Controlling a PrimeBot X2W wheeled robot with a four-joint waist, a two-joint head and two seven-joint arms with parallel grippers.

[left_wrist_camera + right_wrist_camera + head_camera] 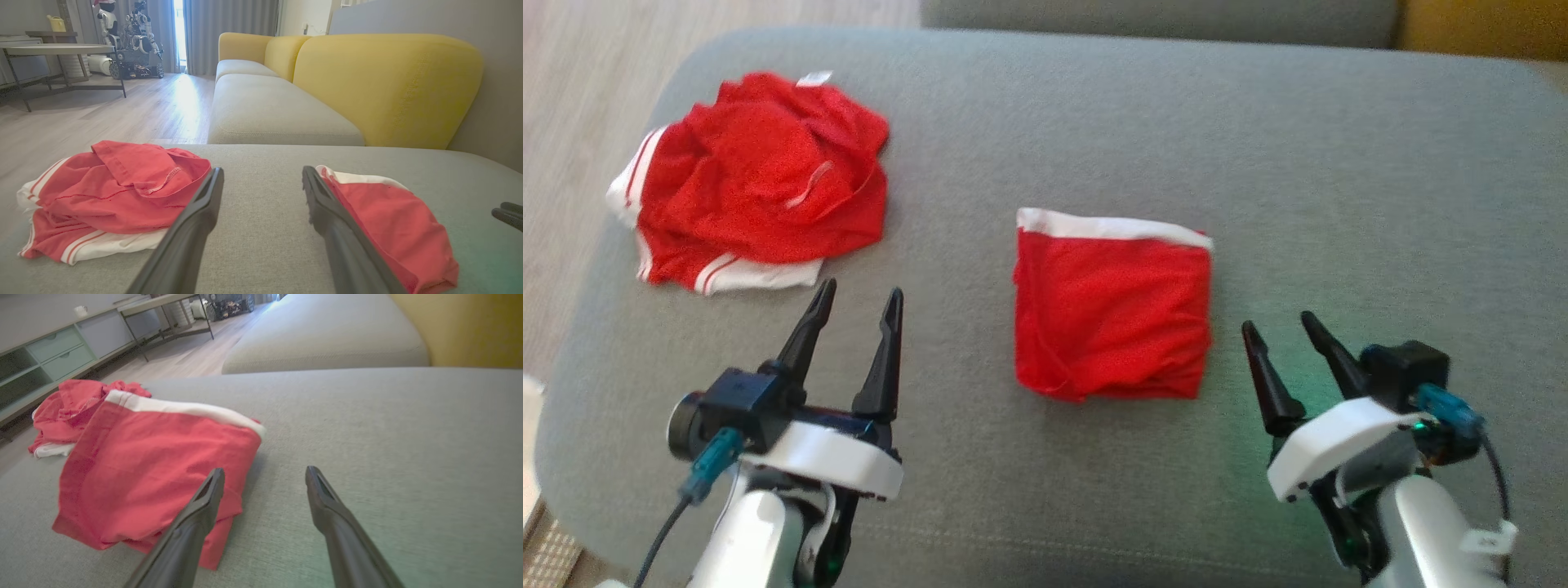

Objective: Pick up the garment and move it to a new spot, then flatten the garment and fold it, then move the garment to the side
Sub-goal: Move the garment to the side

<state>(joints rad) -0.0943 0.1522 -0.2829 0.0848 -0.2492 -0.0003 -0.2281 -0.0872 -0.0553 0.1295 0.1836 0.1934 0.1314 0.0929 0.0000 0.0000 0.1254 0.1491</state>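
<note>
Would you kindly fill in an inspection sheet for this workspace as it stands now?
Surface: grey cushion, flat.
Job's things: folded red garment with a white band, flat at the centre; crumpled red garment with white stripes, heaped near the left edge, apart from it.
Clutter: nothing seen.
Grippers: left gripper open, empty, just short of the crumpled garment; right gripper open, empty, right of the folded garment.
Cables: teal-plugged cable at the left wrist, second cable at the right wrist; neither touches cloth.
Surroundings: yellow sofa back, wooden floor, side table, another robot.

Matt red cloth garment (1111, 314)
</note>
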